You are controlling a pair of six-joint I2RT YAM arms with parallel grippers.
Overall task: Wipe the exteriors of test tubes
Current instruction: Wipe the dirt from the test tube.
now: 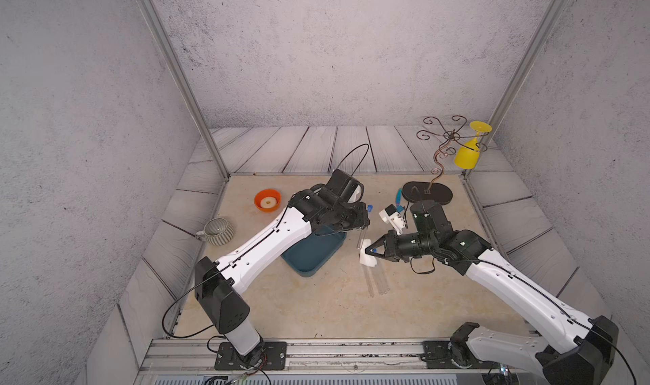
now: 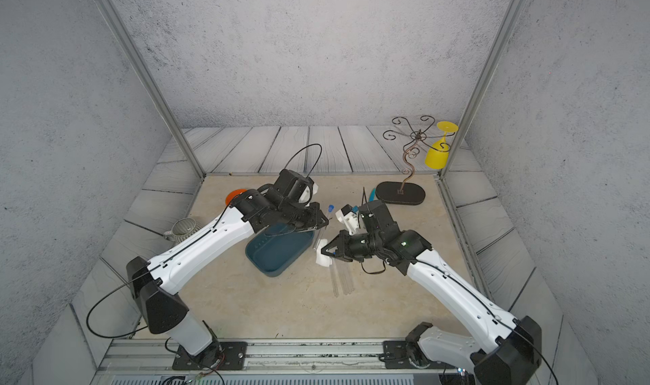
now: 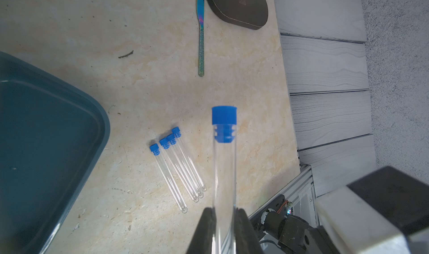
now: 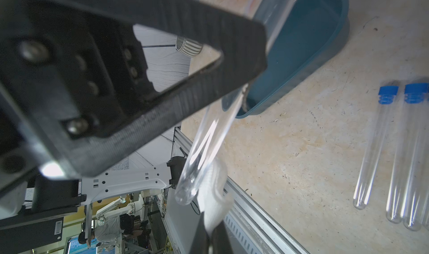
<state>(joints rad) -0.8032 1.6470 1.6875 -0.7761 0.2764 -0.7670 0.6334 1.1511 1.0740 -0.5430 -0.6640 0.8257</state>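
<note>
My left gripper (image 1: 364, 226) (image 3: 224, 215) is shut on one clear test tube (image 3: 224, 162), which hangs above the table. Its blue cap (image 1: 370, 208) points toward the back and its rounded end slopes down toward me. My right gripper (image 1: 367, 252) (image 4: 210, 232) is shut on a white cloth (image 4: 213, 194) (image 2: 322, 256). The cloth lies against the rounded end of the held tube (image 4: 204, 148). Several more capped test tubes (image 1: 376, 281) (image 3: 178, 169) (image 4: 394, 160) lie side by side on the table, just in front of the right gripper.
A teal tray (image 1: 301, 269) sits under the left forearm. An orange bowl (image 1: 267, 200) and a striped mug (image 1: 218, 231) stand at the left. A wire stand with a dark base (image 1: 427, 191) holds a yellow glass (image 1: 467, 152) at the back right. A teal-handled knife (image 3: 201, 44) lies beside the base.
</note>
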